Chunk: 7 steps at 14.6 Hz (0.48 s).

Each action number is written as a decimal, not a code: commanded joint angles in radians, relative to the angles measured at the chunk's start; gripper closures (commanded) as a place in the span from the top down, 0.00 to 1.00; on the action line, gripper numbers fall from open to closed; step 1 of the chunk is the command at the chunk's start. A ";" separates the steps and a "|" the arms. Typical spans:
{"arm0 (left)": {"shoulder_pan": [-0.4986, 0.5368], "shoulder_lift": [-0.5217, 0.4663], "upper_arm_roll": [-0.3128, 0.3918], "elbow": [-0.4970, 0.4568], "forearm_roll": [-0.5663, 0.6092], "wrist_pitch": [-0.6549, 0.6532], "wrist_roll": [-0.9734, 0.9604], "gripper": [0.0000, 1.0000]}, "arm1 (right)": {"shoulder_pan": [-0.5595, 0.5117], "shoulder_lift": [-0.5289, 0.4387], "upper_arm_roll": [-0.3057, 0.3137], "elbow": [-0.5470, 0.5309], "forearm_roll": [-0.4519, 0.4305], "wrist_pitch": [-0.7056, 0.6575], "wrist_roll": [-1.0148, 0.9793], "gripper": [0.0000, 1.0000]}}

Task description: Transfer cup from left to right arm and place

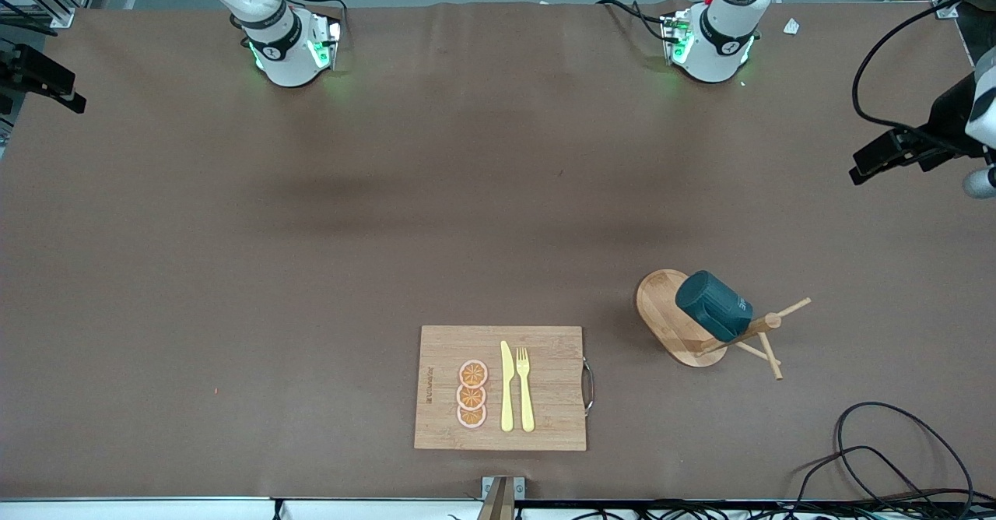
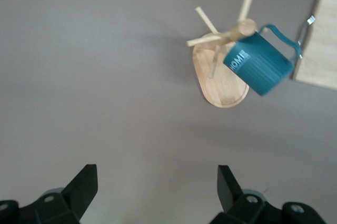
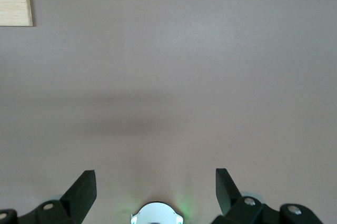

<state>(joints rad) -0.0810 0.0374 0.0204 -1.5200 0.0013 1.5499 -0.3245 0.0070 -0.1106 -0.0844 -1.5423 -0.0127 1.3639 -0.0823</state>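
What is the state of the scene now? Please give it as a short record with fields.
cup: hangs on a peg of the rack, tilted, held by no gripper
rack: wooden, toward the left arm's end of the table
board: nearer the front camera than the rack, holds knife, fork, three orange slices
left gripper: open, raised above bare table
right gripper: open, waits above bare table

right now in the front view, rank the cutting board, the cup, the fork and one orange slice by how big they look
1. cutting board, clearly the largest
2. cup, hanging on the wooden rack
3. fork, long but thin, so less area than the cup
4. orange slice, smallest

The cup sits raised, nearer the camera, so its lead over the fork is clear.
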 commanded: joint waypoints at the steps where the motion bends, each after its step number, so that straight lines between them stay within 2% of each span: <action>1: 0.003 0.030 -0.007 0.017 -0.020 0.015 -0.167 1.00 | -0.004 0.023 -0.006 0.002 0.008 -0.006 -0.002 1.00; 4: -0.005 0.079 -0.005 0.017 -0.090 0.054 -0.396 1.00 | -0.012 0.064 -0.006 0.002 0.004 0.003 -0.004 1.00; 7: -0.014 0.122 -0.011 0.017 -0.125 0.100 -0.560 1.00 | -0.048 0.201 -0.006 0.008 0.005 0.010 -0.005 1.00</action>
<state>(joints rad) -0.0925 0.1295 0.0129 -1.5199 -0.0852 1.6267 -0.7884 -0.0050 -0.0079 -0.0937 -1.5485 -0.0128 1.3667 -0.0824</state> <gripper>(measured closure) 0.000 0.000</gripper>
